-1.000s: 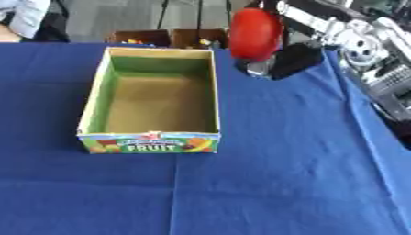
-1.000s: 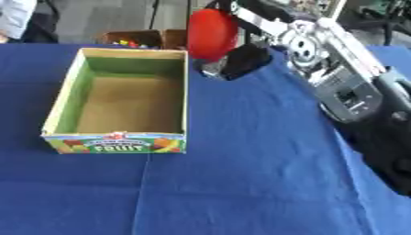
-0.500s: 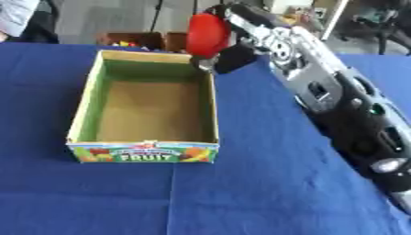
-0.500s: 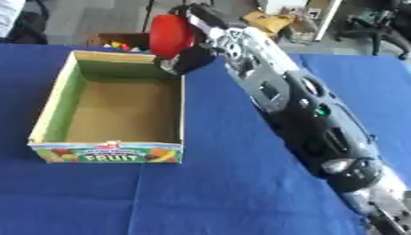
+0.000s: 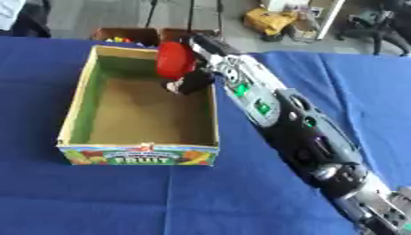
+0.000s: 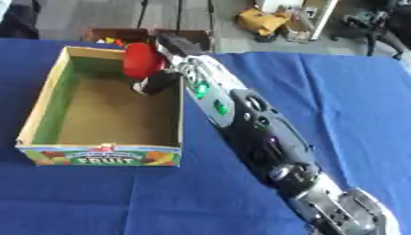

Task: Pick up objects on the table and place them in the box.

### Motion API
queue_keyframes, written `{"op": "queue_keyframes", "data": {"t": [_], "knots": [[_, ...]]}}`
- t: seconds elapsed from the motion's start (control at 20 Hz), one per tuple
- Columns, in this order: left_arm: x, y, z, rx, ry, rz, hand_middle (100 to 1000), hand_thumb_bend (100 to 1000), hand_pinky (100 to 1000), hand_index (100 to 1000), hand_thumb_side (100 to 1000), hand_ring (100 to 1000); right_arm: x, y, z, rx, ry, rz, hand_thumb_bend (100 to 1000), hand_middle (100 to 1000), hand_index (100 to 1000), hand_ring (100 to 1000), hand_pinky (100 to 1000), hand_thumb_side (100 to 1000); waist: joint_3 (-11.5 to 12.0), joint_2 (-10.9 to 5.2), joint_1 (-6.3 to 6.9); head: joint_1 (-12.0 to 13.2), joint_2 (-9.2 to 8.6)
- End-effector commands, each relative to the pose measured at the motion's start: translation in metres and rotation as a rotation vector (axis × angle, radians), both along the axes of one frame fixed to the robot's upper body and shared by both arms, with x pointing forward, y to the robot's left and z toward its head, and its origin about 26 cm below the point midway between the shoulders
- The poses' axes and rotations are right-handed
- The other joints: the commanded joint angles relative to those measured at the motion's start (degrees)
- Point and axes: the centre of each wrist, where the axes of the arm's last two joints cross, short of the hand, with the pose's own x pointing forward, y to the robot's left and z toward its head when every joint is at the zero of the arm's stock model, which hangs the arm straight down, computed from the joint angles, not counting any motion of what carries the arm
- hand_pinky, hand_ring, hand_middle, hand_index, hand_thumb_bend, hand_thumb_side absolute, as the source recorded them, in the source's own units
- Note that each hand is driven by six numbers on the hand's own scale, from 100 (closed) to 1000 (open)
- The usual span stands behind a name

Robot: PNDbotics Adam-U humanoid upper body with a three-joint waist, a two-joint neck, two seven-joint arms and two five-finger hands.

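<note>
Right hand (image 5: 191, 81) has moved in from the box's (image 5: 76, 103) right rim, now over its far interior, fingers curled round the red object (image 5: 174, 60), held above the floor.

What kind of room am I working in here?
Probably a lab or workshop: a table with a blue cloth, bare floor beyond with a yellow bag and crates. The right hand holds a red object over the fruit box.
</note>
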Motion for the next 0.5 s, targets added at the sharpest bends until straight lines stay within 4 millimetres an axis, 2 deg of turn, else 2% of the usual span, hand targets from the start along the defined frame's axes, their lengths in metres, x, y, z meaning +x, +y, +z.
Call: {"op": "queue_keyframes", "data": {"t": [0.05, 0.35, 0.5], "knots": [[-0.004, -0.002, 0.009, 0.008, -0.036, -0.015, 834, 100, 831, 871, 1000, 920, 0.005, 0.004, 0.001, 0.0, -0.021, -0.014, 100, 617, 674, 677, 420, 382, 0.31, -1.19, 0.39, -0.45, -0.74], [-0.004, -0.005, 0.011, 0.008, -0.044, -0.031, 833, 100, 831, 871, 1000, 920, 0.022, 0.011, -0.028, -0.055, -0.006, -0.067, 100, 635, 687, 706, 458, 411, 0.97, -1.14, 0.52, -1.6, -1.28], [-0.004, -0.006, 0.011, 0.008, -0.044, -0.033, 833, 100, 831, 871, 1000, 920, 0.026, 0.011, -0.036, -0.082, -0.005, -0.078, 100, 635, 687, 706, 458, 411, 1.06, -1.14, 0.55, -1.77, -1.36]]}}
